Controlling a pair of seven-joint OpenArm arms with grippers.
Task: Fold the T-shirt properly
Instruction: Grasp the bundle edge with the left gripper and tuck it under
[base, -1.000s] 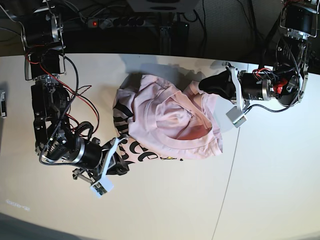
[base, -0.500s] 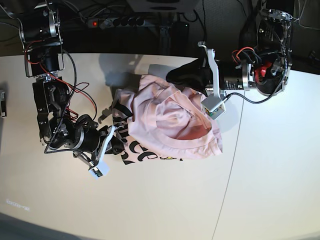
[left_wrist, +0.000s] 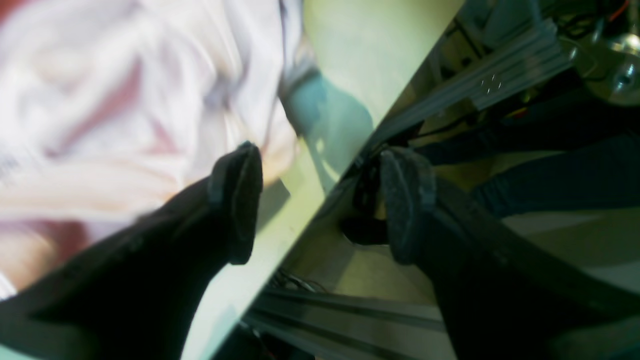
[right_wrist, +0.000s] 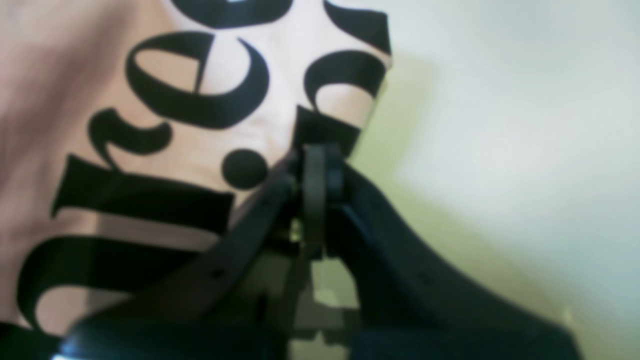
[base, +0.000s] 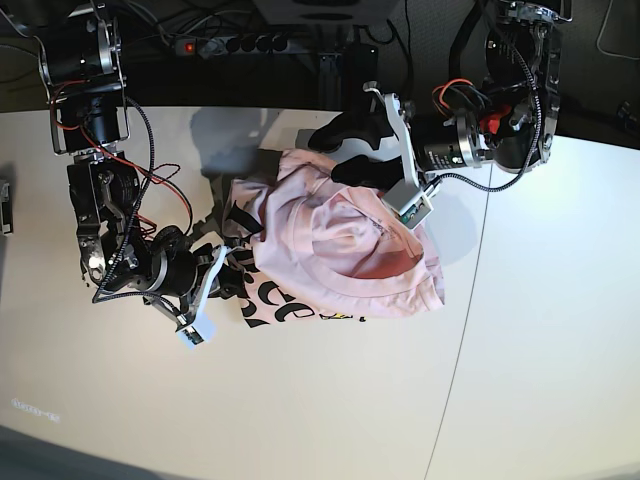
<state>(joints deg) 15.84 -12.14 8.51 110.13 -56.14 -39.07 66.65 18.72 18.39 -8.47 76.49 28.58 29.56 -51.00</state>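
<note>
T-shirt (base: 340, 245) lies bunched near the table's (base: 540, 360) far edge — mid-fold. Left gripper (left_wrist: 320, 200) gapes wide, empty, at the shirt's far edge; right gripper (right_wrist: 315, 170) pinches the lettered hem. Next — probably regrasp and flatten.

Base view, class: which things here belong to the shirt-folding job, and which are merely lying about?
Belongs to the job:
T-shirt
left gripper, open
right gripper, shut on the shirt's edge

Lying about:
power strip
cables
</note>
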